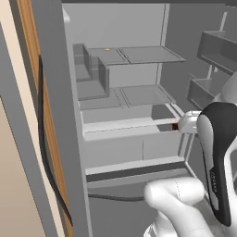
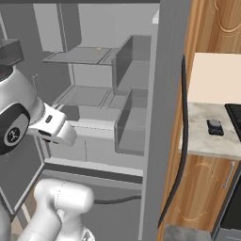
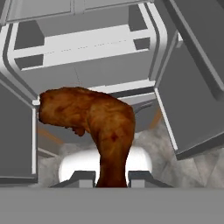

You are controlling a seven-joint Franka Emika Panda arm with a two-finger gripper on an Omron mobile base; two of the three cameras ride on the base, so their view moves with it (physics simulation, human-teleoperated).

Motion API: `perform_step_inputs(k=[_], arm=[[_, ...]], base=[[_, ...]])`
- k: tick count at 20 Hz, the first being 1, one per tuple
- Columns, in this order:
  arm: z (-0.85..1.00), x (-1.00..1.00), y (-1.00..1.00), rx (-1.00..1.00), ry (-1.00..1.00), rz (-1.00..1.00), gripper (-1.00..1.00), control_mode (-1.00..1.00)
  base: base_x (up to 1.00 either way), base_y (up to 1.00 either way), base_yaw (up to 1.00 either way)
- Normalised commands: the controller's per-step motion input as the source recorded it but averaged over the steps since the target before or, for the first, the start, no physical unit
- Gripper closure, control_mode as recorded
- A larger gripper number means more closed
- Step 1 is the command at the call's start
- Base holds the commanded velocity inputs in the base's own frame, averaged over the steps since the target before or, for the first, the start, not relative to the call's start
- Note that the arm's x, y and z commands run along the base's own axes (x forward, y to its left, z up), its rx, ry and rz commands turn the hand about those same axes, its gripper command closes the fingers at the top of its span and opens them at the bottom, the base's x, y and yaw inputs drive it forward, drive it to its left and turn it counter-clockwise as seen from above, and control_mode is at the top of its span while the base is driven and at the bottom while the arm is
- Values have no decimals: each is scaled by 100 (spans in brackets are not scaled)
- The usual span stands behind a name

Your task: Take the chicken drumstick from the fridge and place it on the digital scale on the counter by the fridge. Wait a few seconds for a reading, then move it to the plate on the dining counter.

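The fridge (image 1: 125,92) stands open, its pale grey shelves bare but for a small yellow item on the upper one. My gripper (image 3: 111,179) is shut on the chicken drumstick (image 3: 94,124), a lumpy reddish-brown piece that rises between the two fingertips (image 3: 81,178). In the left base view the gripper (image 1: 176,126) hangs in front of the lower shelf edge, with a dark red speck of the drumstick (image 1: 175,126) at its tip. The digital scale (image 2: 215,126), a small black slab, lies on the marbled counter (image 2: 202,141) to the right of the fridge. The plate and the dining counter are out of view.
The fridge door with its bins (image 1: 217,51) stands open at the right. A black handle runs down the outside of the fridge's open door. A black cooktop (image 2: 234,117) borders the counter, above a wooden cabinet (image 2: 202,188).
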Motion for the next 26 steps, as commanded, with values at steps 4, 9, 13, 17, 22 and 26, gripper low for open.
perform_step_inputs(k=[4,9,13,17,22,26], arm=[[0,0,0,0,0,0,100,100],[0,0,0,0,0,0,100,100],[0,0,0,0,0,0,100,100],[0,0,0,0,0,0,100,100],[0,0,0,0,0,0,100,100],[0,0,0,0,0,0,100,100]], base=[[-100,-45,0],[-100,-42,-2],[-62,-70,-8],[6,-100,1],[71,-100,8],[97,-100,18]])
